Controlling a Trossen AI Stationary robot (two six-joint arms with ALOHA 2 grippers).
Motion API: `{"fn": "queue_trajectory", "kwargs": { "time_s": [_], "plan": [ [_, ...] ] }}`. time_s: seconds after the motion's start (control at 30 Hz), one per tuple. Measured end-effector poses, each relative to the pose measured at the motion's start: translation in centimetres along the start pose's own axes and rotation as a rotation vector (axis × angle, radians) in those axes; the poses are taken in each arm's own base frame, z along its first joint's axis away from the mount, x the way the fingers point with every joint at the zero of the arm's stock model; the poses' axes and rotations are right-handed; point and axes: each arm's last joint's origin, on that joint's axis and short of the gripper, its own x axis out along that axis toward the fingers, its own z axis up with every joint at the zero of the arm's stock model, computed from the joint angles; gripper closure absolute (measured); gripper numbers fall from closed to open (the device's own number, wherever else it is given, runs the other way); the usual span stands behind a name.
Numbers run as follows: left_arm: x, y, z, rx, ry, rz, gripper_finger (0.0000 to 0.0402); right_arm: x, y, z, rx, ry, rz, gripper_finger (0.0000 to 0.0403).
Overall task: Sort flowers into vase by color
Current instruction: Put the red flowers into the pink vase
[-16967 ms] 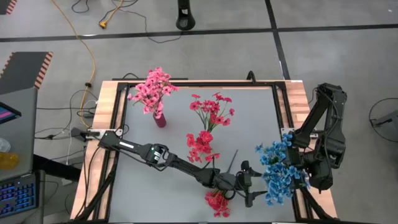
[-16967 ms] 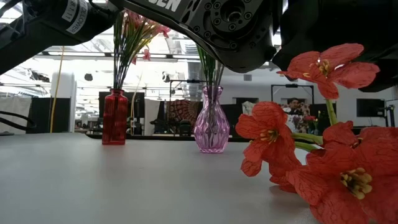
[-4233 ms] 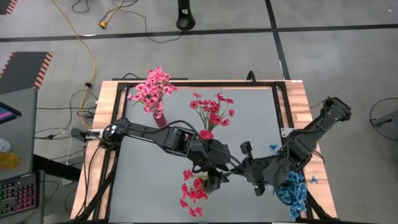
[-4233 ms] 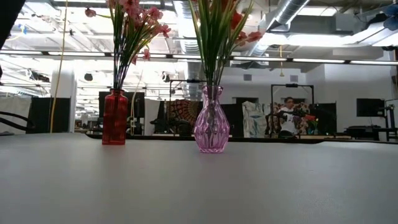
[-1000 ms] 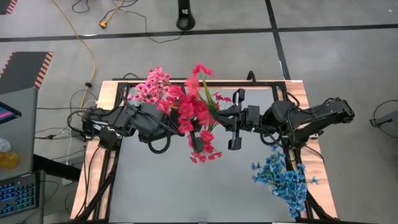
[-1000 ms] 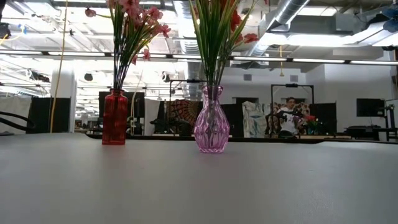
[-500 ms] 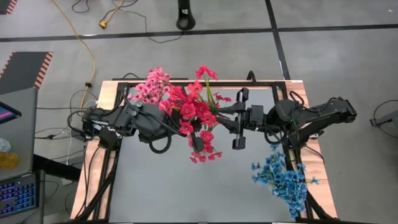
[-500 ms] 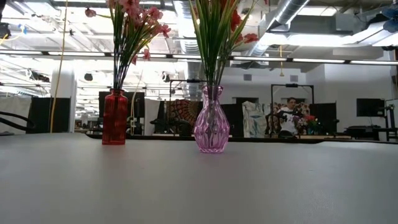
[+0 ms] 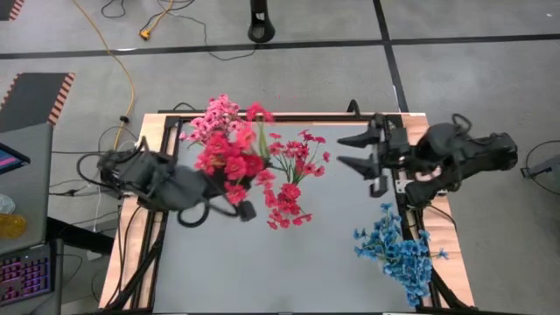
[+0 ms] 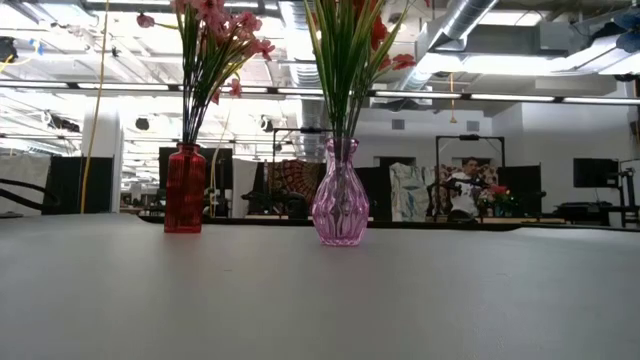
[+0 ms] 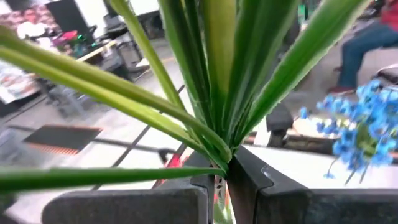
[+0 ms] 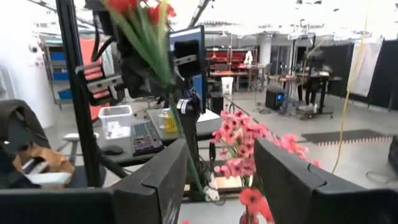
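Observation:
My left gripper [image 9: 238, 197] is above the table's left half, shut on a red flower sprig [image 9: 229, 157] whose green leaves [image 11: 211, 74] fan out past the fingers. My right gripper [image 9: 354, 152] is open and empty over the far right of the table, pointing left. Pink flowers [image 9: 217, 118] stand in a red vase [image 10: 184, 188]. Red flowers [image 9: 297, 156] stand in a pink glass vase [image 10: 339, 195]. Blue flowers [image 9: 398, 254] lie on the table at the near right. My left gripper pinches the red sprig's green stems [image 11: 219, 177] between its two fingers, just below where the leaves spread. The sprig is lifted clear of the table, with its red blossoms [image 9: 226, 156] above the gripper.
Both vases stand in the table's far half, the red one at the far left and the pink glass one near the middle. A black frame [image 9: 262, 117] runs round the tabletop. The grey tabletop [image 9: 262, 271] lies bare in the near left.
My left gripper has carried the red sprig from over the middle vase toward the table's left edge, still lifted clear. My right gripper has drawn back toward the table's right edge and far corner.

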Motion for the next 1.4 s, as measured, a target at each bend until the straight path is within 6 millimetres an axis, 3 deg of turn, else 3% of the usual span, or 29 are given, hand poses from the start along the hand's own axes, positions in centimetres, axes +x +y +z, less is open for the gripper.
{"fn": "queue_trajectory", "kwargs": {
  "time_s": [0.27,0.5,1.03,1.2,1.4],
  "plan": [
    [-3.3,-1.1,-3.7,-0.011,0.134,0.133,0.0386,-3.0,-1.0,0.2,0.005,0.070,0.052,0.0212],
    [-3.9,-4.4,-8.7,0.024,0.116,0.238,0.0386,-3.4,-1.1,-0.1,-0.008,0.110,0.075,0.0229],
    [-0.5,-8.8,-20.6,-0.031,0.238,0.295,0.0386,-3.1,-1.0,-0.3,-0.026,0.123,0.076,0.0259],
    [0.9,-11.1,-22.7,-0.015,0.315,0.154,0.0386,-3.2,-1.0,-0.3,-0.026,0.123,0.076,0.0265],
    [1.8,-12.7,-24.3,-0.023,0.267,0.075,0.0386,-3.2,-1.0,-0.5,-0.028,0.141,0.076,0.0266]
  ]
}}
